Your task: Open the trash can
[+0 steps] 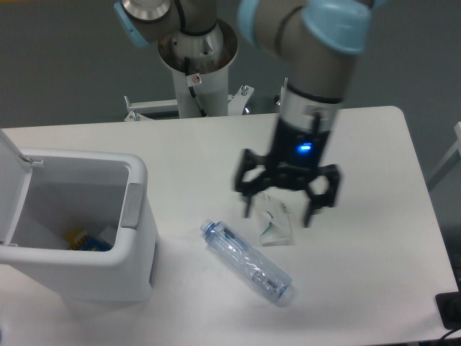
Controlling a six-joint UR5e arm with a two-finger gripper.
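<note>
White counter (374, 144) holding: trash can (79, 259), well left of the fingers (253, 194), lid already swung up so the bin stands open; clear bottle (247, 262) lying below them; fingers spread, gripping nothing.

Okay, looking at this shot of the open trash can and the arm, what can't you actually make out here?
- Trash can contents: yellow and blue items low inside, too small and shadowed to identify.
- Lid: cut off by the left frame edge.
- Small packet on the table: partly hidden behind the gripper, printing unreadable.
- Bottle: cap end and label blurred.
- Arm's upper joints: cropped by the top edge.
</note>
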